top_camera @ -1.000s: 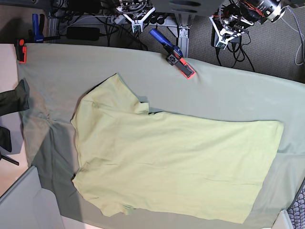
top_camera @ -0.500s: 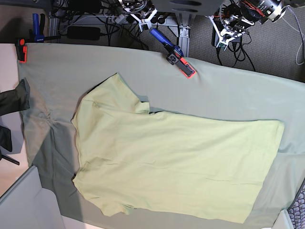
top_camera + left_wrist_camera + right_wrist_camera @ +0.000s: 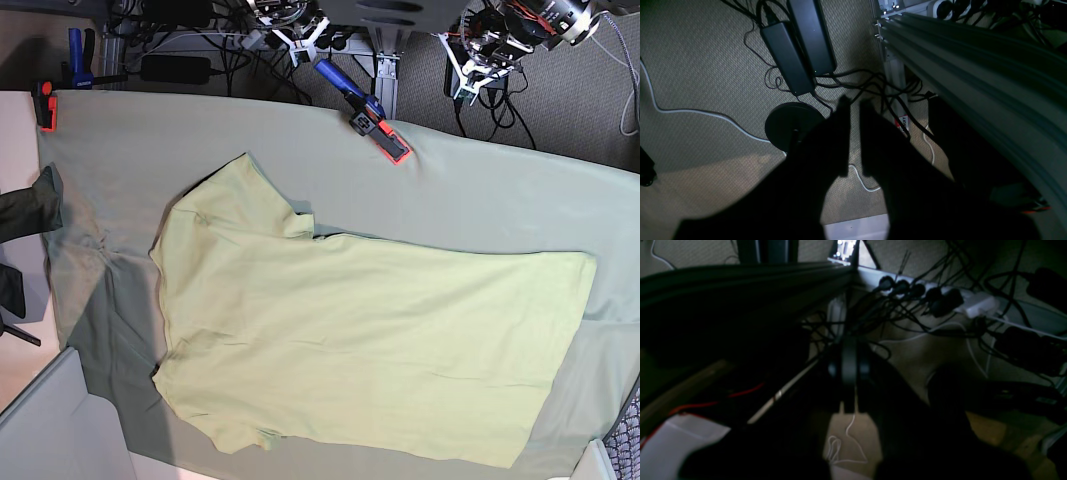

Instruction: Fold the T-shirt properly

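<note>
While T-shirt lies flat, unfolded, on grey-green table cloth, both arms hang beyond far table edge over carpet. Left gripper: narrow gap, empty. Right gripper: fingers together, empty. Small floor label unreadable. Power bricks, cables, clamp on cloth edge.
</note>
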Controlling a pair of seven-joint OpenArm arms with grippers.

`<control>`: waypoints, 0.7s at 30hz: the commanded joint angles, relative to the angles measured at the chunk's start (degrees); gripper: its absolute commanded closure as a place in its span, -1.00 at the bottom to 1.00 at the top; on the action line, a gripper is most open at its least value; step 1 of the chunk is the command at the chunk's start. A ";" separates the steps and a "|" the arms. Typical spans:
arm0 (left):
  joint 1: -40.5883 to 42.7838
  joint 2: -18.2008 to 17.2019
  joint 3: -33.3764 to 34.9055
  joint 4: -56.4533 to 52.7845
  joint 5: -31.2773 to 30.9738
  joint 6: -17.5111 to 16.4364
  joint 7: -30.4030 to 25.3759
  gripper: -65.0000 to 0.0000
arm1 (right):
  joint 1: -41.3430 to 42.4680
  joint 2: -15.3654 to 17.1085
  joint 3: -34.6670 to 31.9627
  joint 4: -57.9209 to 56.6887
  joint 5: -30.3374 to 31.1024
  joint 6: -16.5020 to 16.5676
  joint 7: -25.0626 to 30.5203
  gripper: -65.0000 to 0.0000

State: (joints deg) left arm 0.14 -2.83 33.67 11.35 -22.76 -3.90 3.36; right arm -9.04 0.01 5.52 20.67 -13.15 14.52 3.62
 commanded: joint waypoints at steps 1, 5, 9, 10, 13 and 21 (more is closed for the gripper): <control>-0.13 0.13 -0.07 0.33 -0.11 -0.87 -0.90 0.86 | -0.20 0.13 0.09 0.31 0.04 1.75 0.52 1.00; 0.00 0.02 -0.07 0.33 -0.07 -0.92 -2.58 0.86 | -0.22 0.26 0.09 1.01 0.00 1.77 1.55 1.00; 0.83 -1.62 -0.07 0.33 -0.44 -0.87 -4.26 0.86 | -1.57 2.40 0.02 1.05 -1.42 1.84 1.55 1.00; 1.31 -2.34 -0.07 0.37 -0.44 -0.92 -5.44 0.86 | -2.43 3.21 -0.02 1.16 -1.42 1.84 1.55 1.00; 3.65 -5.42 -0.07 0.81 -0.94 -3.19 -9.68 0.86 | -5.57 5.90 -0.02 2.64 -1.14 1.81 1.55 1.00; 13.25 -13.09 -7.93 13.51 -6.82 -15.50 -11.74 0.86 | -18.40 14.47 -0.02 16.61 9.97 3.76 1.55 1.00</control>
State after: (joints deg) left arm 13.08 -15.09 25.58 24.91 -29.32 -18.74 -7.53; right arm -27.24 13.93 5.48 36.97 -3.40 16.78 4.23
